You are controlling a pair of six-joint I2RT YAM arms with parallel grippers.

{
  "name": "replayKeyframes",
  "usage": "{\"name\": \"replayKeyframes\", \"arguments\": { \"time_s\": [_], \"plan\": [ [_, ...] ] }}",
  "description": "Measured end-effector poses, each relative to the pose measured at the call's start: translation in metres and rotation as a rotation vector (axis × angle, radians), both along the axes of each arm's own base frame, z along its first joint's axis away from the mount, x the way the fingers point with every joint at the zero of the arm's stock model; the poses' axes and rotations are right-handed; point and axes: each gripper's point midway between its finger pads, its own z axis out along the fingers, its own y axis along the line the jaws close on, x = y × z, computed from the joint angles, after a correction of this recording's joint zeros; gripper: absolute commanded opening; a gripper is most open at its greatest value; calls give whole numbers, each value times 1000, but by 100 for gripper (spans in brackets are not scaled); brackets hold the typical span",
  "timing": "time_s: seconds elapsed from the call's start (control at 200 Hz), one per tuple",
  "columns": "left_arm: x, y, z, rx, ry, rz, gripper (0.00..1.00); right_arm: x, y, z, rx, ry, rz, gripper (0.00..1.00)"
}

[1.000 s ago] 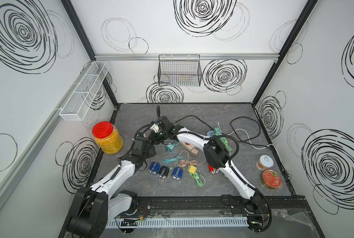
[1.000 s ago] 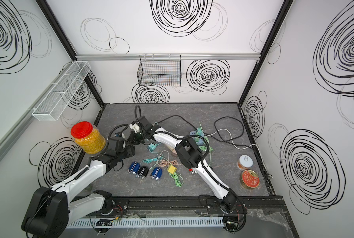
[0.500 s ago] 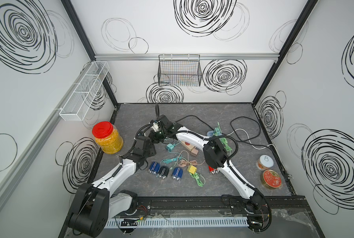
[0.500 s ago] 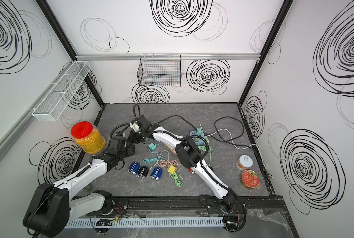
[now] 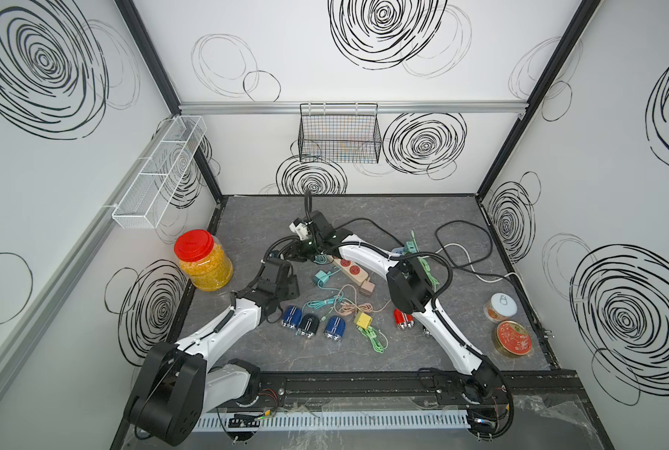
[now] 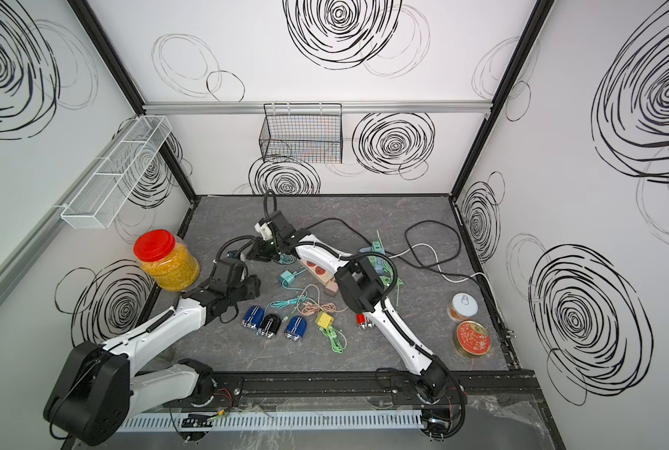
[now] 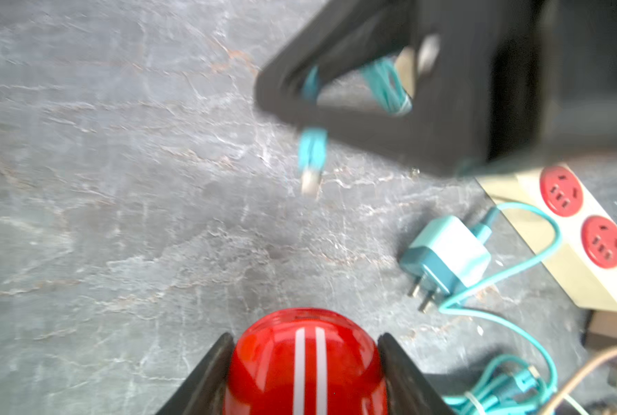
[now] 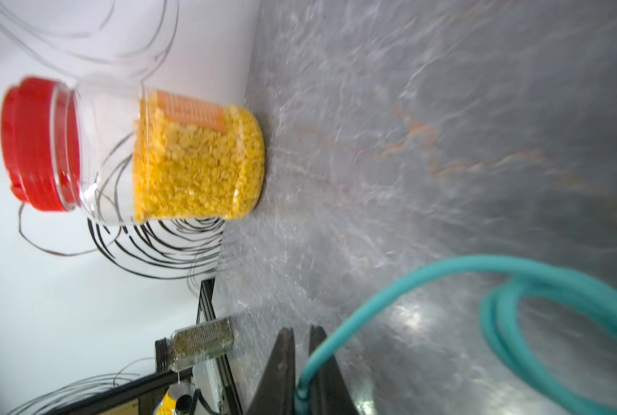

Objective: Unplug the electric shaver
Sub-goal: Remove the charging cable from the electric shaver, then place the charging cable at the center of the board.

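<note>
The electric shaver (image 7: 305,363) is glossy red with two white stripes. My left gripper (image 7: 305,338) is shut on it, one finger on each side. My right gripper (image 8: 301,332) is shut on the teal cable (image 8: 389,287). In the left wrist view, the right gripper's black finger (image 7: 371,136) hovers above the mat ahead of the shaver. The cable's plug end (image 7: 312,154) dangles free below it, apart from the shaver. In both top views the two grippers meet left of the mat's middle, toward the back, under the right wrist (image 5: 319,230), and the held shaver is hidden.
A beige power strip (image 7: 565,222) with red sockets and a teal charger (image 7: 447,258) lie to the right. A red-lidded jar (image 5: 204,261) stands at the left wall. Three blue and black shavers (image 5: 308,323), another red one (image 5: 403,317), a yellow charger (image 5: 363,320), loose cables and two tins (image 5: 512,337) lie nearer the front.
The right wrist has crept slightly toward the back wall with the cable. The left arm has hardly moved.
</note>
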Motion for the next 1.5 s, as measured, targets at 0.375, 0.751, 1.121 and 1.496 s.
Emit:
{"name": "replayKeyframes", "arguments": {
  "time_s": [0.375,0.751,1.121,1.496],
  "plan": [
    [0,22,8,3,-29,74,17,-2,1,-9,-21,-16,-10,12],
    [-11,47,-20,136,92,156,22,-56,8,-39,-157,-21,58,13],
    [-19,60,-40,209,173,214,30,-66,-12,-60,-234,5,48,15],
    [-16,57,-46,182,183,219,42,-87,-14,-56,-245,6,79,30]
  ]
}}
